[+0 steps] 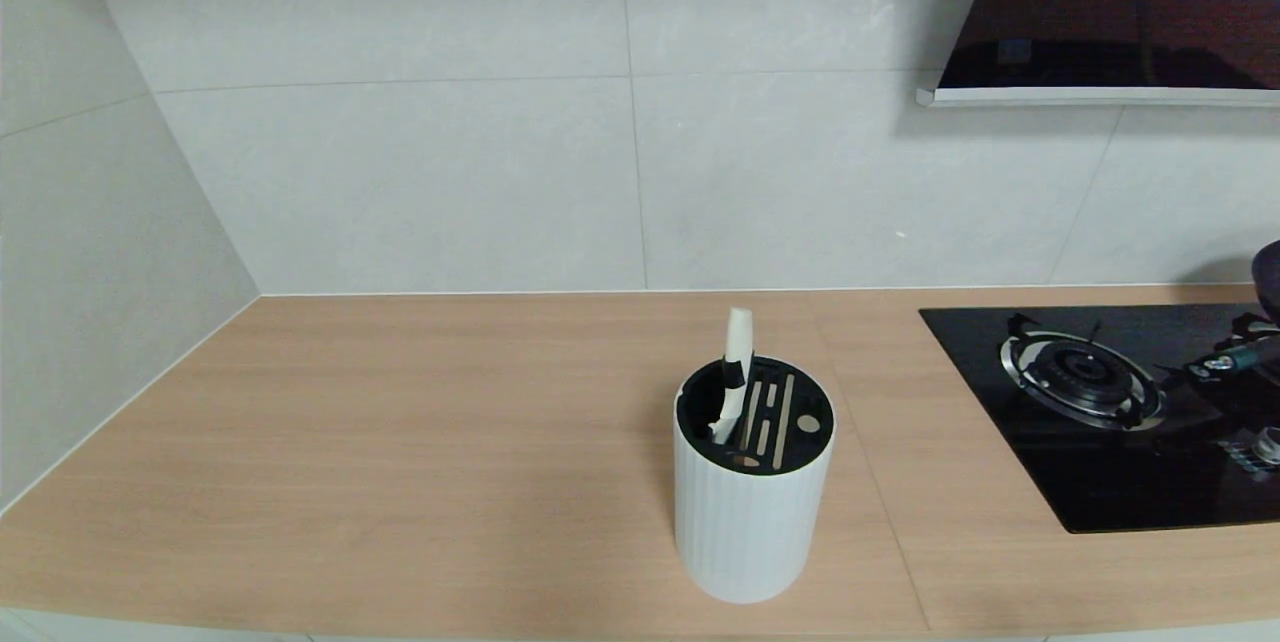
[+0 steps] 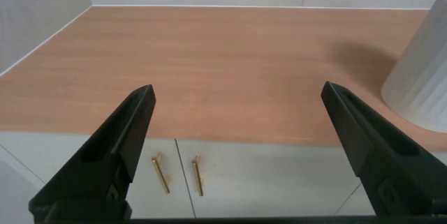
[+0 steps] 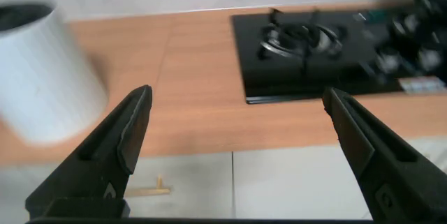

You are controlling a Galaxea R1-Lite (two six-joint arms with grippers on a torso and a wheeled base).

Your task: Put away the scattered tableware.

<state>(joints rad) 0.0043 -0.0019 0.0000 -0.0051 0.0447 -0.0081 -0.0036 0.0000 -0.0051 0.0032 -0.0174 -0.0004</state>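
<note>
A white ribbed utensil holder (image 1: 750, 492) with a black slotted top stands near the front edge of the wooden counter (image 1: 420, 442). A white-handled utensil (image 1: 736, 372) with a black band stands upright in the holder's open compartment. My left gripper (image 2: 237, 151) is open with nothing between its fingers, held off the counter's front edge, and the holder (image 2: 422, 70) shows beyond it to one side. My right gripper (image 3: 237, 151) is open and holds nothing too, also in front of the counter, with the holder (image 3: 45, 70) at the side of its view.
A black gas hob (image 1: 1110, 402) with a metal burner ring (image 1: 1080, 377) is set into the counter at the right. A range hood (image 1: 1110, 22) hangs on the tiled wall above it. Cabinet doors with gold handles (image 2: 178, 175) lie below the counter edge.
</note>
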